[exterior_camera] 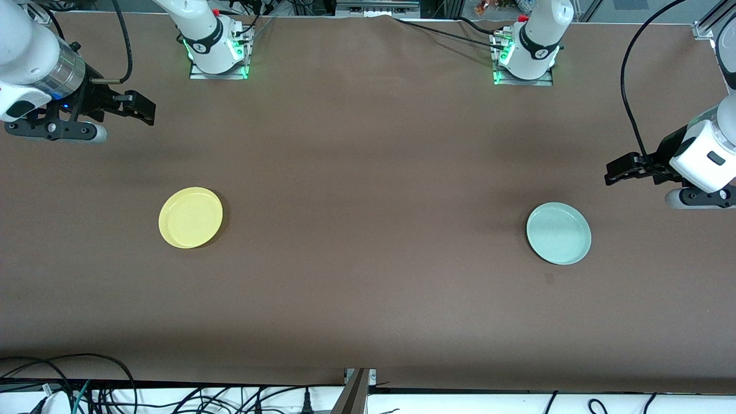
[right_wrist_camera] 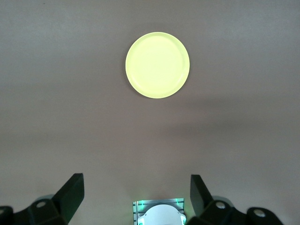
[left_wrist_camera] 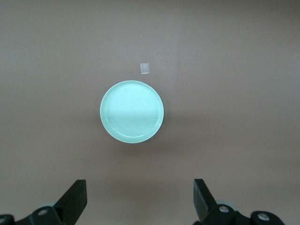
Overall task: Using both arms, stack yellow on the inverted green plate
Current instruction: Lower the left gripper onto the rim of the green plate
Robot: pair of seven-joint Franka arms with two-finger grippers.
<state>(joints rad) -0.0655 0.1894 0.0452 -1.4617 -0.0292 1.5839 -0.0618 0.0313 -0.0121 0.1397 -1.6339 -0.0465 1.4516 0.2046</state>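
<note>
With the yellow (exterior_camera: 190, 217) plate toward the right arm's table end and the green plate (exterior_camera: 559, 233) toward the left's, each wide-open, empty gripper, right gripper (exterior_camera: 123, 109) and left gripper (exterior_camera: 624, 169), hangs high near its own plate, apparently ready to descend.

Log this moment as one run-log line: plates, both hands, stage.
stage: not started | yellow plate: right arm's end, on table | green plate: left arm's end, on table, rim-up | left hand: open, raised | right hand: open, raised

Brown table (exterior_camera: 368, 172) carries the yellow plate (exterior_camera: 190, 217) rim-up toward the right arm's end, the green plate (exterior_camera: 559, 233) rim-up well apart toward the left arm's end, a small pale tag (left_wrist_camera: 145, 68) lying just beside it.
</note>
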